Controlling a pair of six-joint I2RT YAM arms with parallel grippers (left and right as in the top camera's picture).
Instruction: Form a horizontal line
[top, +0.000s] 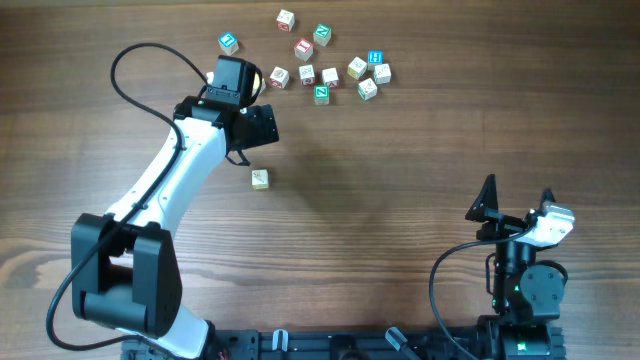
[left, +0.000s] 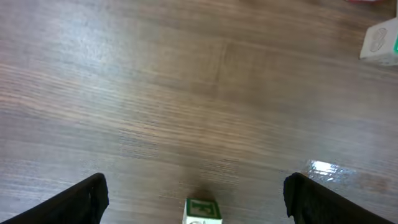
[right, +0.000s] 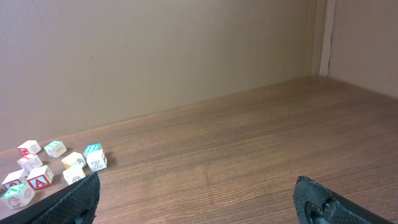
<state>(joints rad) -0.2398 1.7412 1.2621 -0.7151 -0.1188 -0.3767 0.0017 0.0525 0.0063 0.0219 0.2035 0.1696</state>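
My left gripper (top: 250, 135) is open and empty, held above the table left of centre. A lone pale cube (top: 260, 178) lies just in front of it, apart from the others. In the left wrist view a green-faced cube (left: 203, 210) lies on the wood between the open fingers (left: 196, 182), untouched. Several letter cubes lie in a loose cluster (top: 329, 77) at the back, among them a yellowish one (top: 357, 68) and green-faced ones (top: 321, 94). No row of cubes shows. My right gripper (top: 517, 197) is open and empty at the right (right: 198, 183).
Blue-faced cubes (top: 229, 42) (top: 376, 59) and a red-faced cube (top: 304, 48) lie in the back cluster, which also shows at the left of the right wrist view (right: 56, 165). Another cube (left: 380, 42) lies at the left wrist view's top right.
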